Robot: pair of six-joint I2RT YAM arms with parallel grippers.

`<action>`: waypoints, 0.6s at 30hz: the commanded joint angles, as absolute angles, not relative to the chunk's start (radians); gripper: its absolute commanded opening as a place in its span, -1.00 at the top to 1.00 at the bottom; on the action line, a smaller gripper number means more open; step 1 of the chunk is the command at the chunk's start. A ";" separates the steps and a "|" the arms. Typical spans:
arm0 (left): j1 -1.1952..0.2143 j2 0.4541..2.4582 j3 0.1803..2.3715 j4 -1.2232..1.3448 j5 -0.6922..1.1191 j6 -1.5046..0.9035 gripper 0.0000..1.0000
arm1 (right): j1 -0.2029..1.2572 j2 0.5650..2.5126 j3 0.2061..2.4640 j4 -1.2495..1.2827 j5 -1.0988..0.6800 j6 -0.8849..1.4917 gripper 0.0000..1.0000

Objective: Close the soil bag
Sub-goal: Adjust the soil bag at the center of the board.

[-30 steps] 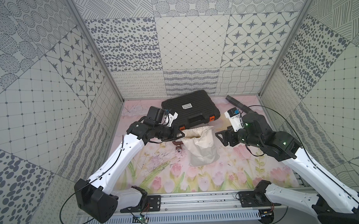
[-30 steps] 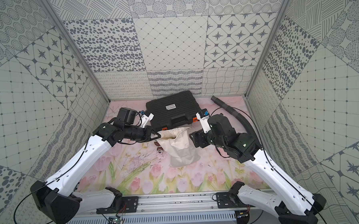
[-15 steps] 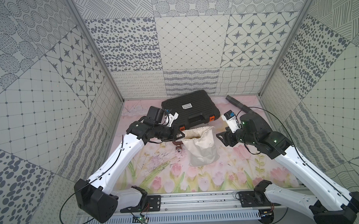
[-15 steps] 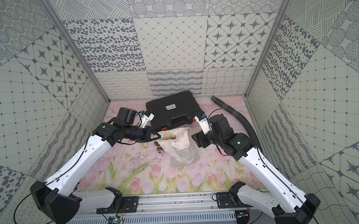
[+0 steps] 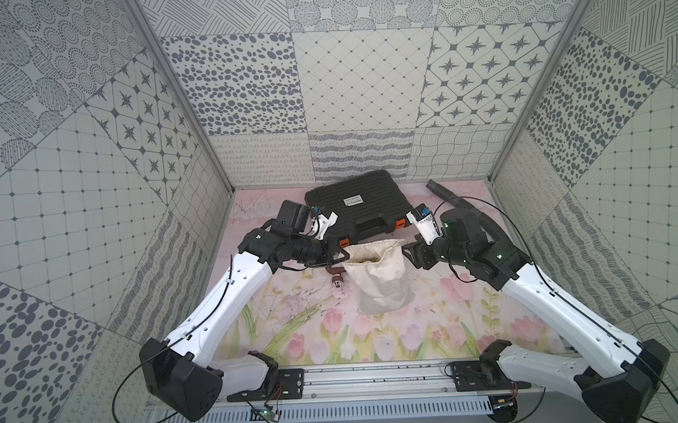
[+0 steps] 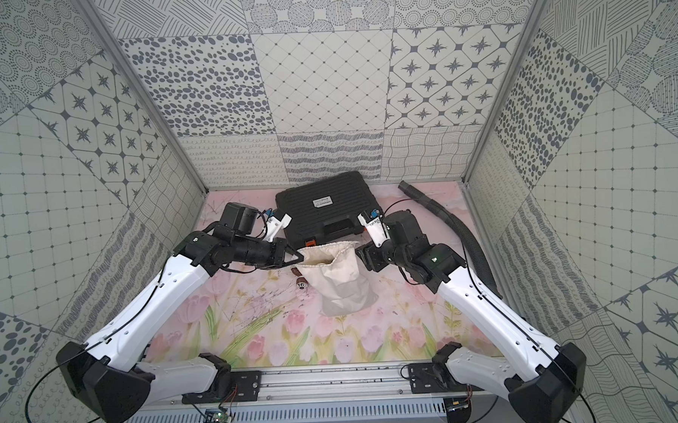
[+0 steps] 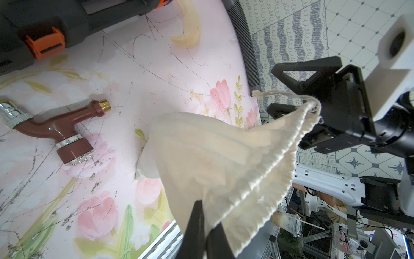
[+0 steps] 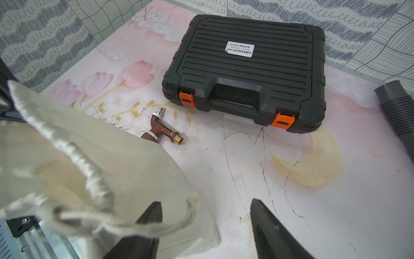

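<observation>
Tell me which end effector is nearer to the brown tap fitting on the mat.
Left. The left end effector pinches the soil bag rim just beside the brown tap fitting; the right end effector sits at the bag's far side.

Centre frame in both top views, the soil bag (image 5: 379,273) stands on the mat (image 5: 432,318). The case (image 5: 354,204) lies above it, the tap fitting (image 5: 337,282) just left, and the hose (image 5: 445,195) at upper right. The left gripper (image 5: 343,255) is at its left rim, and the right gripper (image 5: 406,249) is beside its right rim.
</observation>
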State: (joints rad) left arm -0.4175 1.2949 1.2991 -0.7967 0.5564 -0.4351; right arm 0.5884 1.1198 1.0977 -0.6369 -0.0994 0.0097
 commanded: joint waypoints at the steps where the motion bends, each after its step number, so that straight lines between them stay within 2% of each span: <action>1: -0.419 1.290 1.319 -0.809 0.597 -0.411 1.00 | 0.587 1.123 1.112 -0.556 -0.082 -0.011 -0.30; 8: -0.421 1.303 1.337 -0.815 0.600 -0.410 1.00 | 0.587 1.106 1.074 -0.475 -0.078 -0.018 -0.19; 10: -0.420 1.307 1.345 -0.820 0.600 -0.408 1.00 | 0.587 1.099 1.065 -0.468 -0.086 -0.022 -0.09; 14: -0.420 1.311 1.361 -0.822 0.604 -0.408 1.00 | 0.587 1.083 1.049 -0.451 -0.095 -0.029 0.52; 18: -0.420 1.319 1.385 -0.835 0.596 -0.409 1.00 | 0.587 1.048 1.032 -0.452 -0.092 -0.018 0.75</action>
